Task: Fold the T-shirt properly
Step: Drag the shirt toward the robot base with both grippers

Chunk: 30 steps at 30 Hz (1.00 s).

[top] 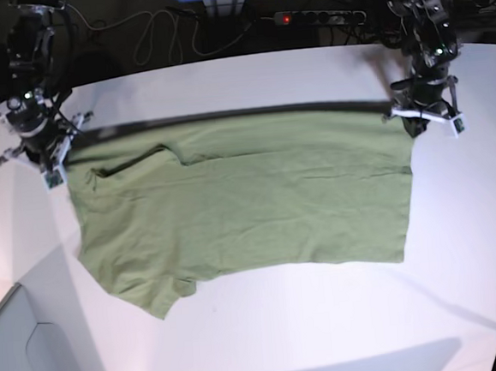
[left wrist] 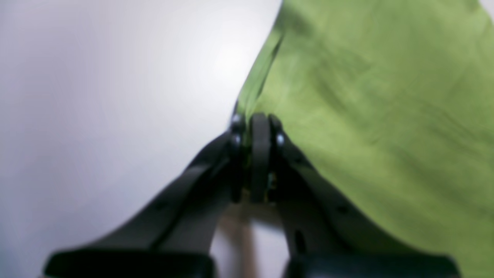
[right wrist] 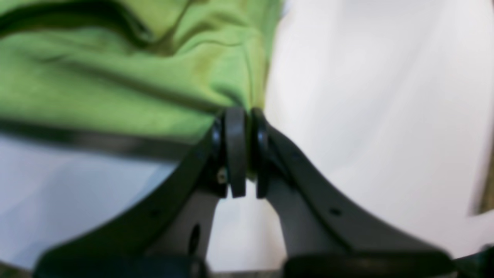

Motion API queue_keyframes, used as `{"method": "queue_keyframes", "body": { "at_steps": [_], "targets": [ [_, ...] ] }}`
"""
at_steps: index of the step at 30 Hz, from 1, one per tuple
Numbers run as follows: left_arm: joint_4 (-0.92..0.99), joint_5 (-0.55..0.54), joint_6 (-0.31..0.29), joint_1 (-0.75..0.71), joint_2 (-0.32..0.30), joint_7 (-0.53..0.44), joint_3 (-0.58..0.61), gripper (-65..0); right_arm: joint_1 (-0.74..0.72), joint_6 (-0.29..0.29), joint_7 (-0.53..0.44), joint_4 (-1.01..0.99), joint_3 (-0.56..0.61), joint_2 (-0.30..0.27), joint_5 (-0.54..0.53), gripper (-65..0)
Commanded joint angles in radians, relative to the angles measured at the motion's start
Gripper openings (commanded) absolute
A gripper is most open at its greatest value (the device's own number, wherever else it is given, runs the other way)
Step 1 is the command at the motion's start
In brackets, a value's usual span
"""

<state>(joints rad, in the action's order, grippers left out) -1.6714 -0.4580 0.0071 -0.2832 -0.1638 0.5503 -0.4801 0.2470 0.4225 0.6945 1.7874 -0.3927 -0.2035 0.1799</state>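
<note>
- The white table (top: pixel 267 321) carries the T-shirt (top: pixel 249 202), spread across its middle with the long axis running left to right.
- One lengthwise fold seems made: the far edge is straight, a sleeve (top: pixel 149 292) sticks out near-left, and the neckline (top: pixel 134 160) sits far-left, so the collar end points left. Further folds likely remain.
- The right gripper (right wrist: pixel 241 116) is clenched on the far-left corner.
- The left gripper (left wrist: pixel 256 119) pinches the far-right corner.

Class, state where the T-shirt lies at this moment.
In the base view the T-shirt lies spread across the middle of the white table, its far edge pinched by the left end effector and right end effector.
</note>
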Motion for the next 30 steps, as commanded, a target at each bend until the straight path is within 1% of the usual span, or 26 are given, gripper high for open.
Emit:
{"method": "queue_keyframes", "body": {
  "at_steps": [1,5,6,8,9,12,16,27,30],
  "targets": [
    [-0.026,0.0,0.0,0.006,-0.012,-0.023,-0.004,-65.0,-0.008,0.013,0.003,0.036,-0.005,-0.023,-0.003,-64.9],
    [-0.055,-0.003,0.0,0.003,-0.012,-0.023,-0.004,-65.0,-0.034,0.014,0.057,0.098,-0.004,-0.037,-0.003,-64.9],
    [-0.065,-0.003,0.0,-0.003,-0.012,-0.023,-0.004,-65.0,-0.041,0.022,0.064,0.107,-0.002,-0.038,-0.003,-64.9],
    [-0.089,0.001,0.0,-0.004,-0.015,-0.023,-0.004,-65.0,-0.071,0.063,0.072,0.113,-0.002,-0.038,-0.001,-64.9],
    [-0.095,0.001,0.0,-0.003,-0.018,-0.023,-0.004,-65.0,-0.087,0.072,0.087,0.113,-0.002,-0.038,-0.001,-64.9],
    [-0.108,0.005,0.0,0.0,-0.02,-0.023,-0.004,-65.0,-0.127,0.077,0.135,0.114,-0.002,-0.038,-0.001,-64.9],
    [-0.105,0.005,0.0,-0.006,-0.015,-0.023,-0.004,-65.0,-0.123,0.078,0.143,0.117,-0.002,-0.037,-0.001,-64.9],
    [-0.109,-0.002,-0.003,-0.176,-0.01,-0.023,-0.002,-65.0,0.064,0.078,0.139,0.121,-0.002,-0.038,-0.001,-64.9],
    [-0.109,-0.002,-0.003,-0.224,-0.01,-0.025,-0.002,-65.0,0.111,0.078,0.109,0.121,-0.005,-0.038,-0.001,-64.9]
  ]
}}
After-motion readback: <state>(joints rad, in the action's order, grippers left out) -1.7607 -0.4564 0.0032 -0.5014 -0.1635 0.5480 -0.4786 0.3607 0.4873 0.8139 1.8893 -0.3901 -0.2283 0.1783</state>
